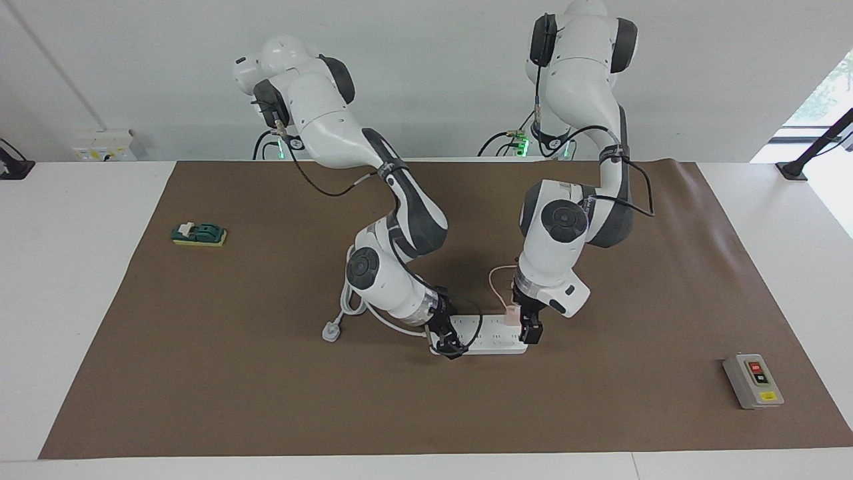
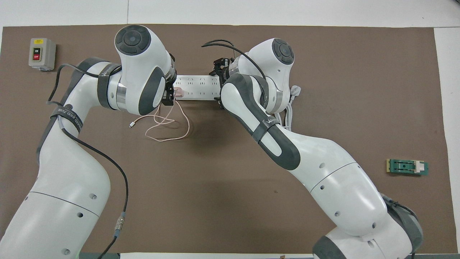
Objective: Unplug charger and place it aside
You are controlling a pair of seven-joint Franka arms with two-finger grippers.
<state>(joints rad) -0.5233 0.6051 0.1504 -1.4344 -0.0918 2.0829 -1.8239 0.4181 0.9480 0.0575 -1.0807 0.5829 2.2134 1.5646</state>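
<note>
The pale pink charger (image 1: 512,315) sits in the white power strip (image 1: 490,335) at the strip's end toward the left arm. Its thin pink cable (image 2: 167,126) loops on the mat nearer to the robots. My left gripper (image 1: 526,325) is above the charger (image 2: 179,93) with its fingers open. My right gripper (image 1: 448,340) is down on the strip's other end (image 2: 197,88), with its fingers across the strip's width. The arms hide much of both grippers in the overhead view.
The strip's thick white cord and plug (image 1: 331,331) lie toward the right arm's end. A grey switch box (image 1: 753,381) stands toward the left arm's end, farther from the robots. A green and yellow block (image 1: 198,233) lies toward the right arm's end. A brown mat (image 1: 266,373) covers the table.
</note>
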